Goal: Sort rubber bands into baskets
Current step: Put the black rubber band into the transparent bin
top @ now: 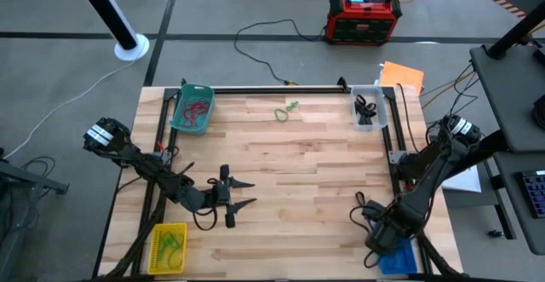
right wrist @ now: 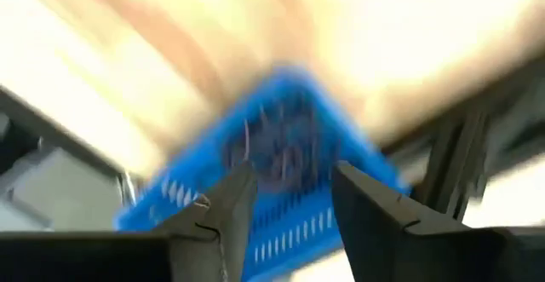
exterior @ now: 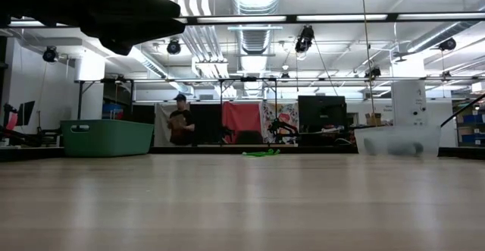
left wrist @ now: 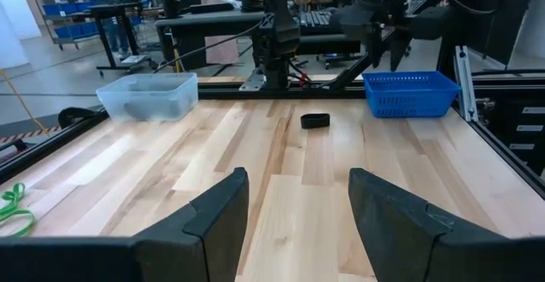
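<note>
1. Pale butcher-block wooden table [top: 289,171] is carrying four small plastic baskets, one near each corner.
2. Left arm's dark two-finger gripper [top: 243,193] is hovering over the table's left half, fingers [left wrist: 213,222] standing wide apart, gripping nothing.
3. Right arm's gripper [right wrist: 289,201] is hanging directly above the blue mesh basket [right wrist: 281,171]; jaws parted, nothing between them.
4. Teal green basket [top: 192,108] is holding red rubber bands [top: 197,107]; clear basket [top: 369,108] dark ones; yellow basket [top: 168,247] greenish ones.
5. Green rubber band [top: 285,110] is lying loose on the wood between the teal and clear baskets.
6. Small black band [left wrist: 315,120] is lying near the blue basket.
</note>
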Motion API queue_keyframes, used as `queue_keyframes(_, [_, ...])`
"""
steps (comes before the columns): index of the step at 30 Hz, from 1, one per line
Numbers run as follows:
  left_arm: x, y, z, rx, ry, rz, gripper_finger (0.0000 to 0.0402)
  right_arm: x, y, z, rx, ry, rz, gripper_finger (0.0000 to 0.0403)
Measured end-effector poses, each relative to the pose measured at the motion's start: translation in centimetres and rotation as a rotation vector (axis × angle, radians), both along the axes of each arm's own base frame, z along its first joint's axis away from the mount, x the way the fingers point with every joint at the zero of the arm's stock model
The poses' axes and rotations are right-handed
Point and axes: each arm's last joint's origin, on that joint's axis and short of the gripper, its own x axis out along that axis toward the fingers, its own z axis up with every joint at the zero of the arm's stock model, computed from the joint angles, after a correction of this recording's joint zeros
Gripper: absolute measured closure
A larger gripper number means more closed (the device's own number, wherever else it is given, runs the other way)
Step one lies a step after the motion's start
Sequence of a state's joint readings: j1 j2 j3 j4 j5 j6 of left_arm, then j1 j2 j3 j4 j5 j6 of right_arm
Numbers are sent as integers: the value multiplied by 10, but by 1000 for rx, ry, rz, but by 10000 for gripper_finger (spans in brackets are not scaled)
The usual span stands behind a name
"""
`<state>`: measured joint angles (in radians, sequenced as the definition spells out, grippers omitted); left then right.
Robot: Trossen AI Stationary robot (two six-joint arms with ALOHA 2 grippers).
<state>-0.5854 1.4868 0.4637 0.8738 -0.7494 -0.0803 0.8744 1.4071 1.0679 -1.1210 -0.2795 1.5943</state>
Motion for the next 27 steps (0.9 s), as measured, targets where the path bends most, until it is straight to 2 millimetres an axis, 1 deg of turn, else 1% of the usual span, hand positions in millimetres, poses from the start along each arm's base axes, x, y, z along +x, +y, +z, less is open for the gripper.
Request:
queue_keyframes(3, [0, 0, 0, 0, 0, 0, 214, 12, -11, -1, -77, -109, 19, 244])
queue_keyframes(8, [0, 0, 0, 0, 0, 0, 214, 39, -45, -3, -223, -206, 4, 224])
queue_keyframes(11, [0, 0, 0, -5, -1, 1, 214, 50, -70, -14, -253, -177, 3, 218])
queue_keyframes(13, [0, 0, 0, -8, -1, 1, 214, 51, -86, -24, -259, -125, -17, 218])
queue_keyframes(15, [0, 0, 0, -8, -1, 1, 214, 48, -98, -36, -248, -66, -41, 218])
queue_keyframes(18, [0, 0, 0, -8, -1, 1, 214, 42, -104, -51, -213, -35, -69, 218])
queue_keyframes(22, [0, 0, 0, -7, 0, 1, 214, 40, -102, -67, -131, -115, -114, 218])
queue_keyframes(27, [0, 0, 0, -10, 0, 1, 214, 34, -104, -81, -125, -122, -150, 218])
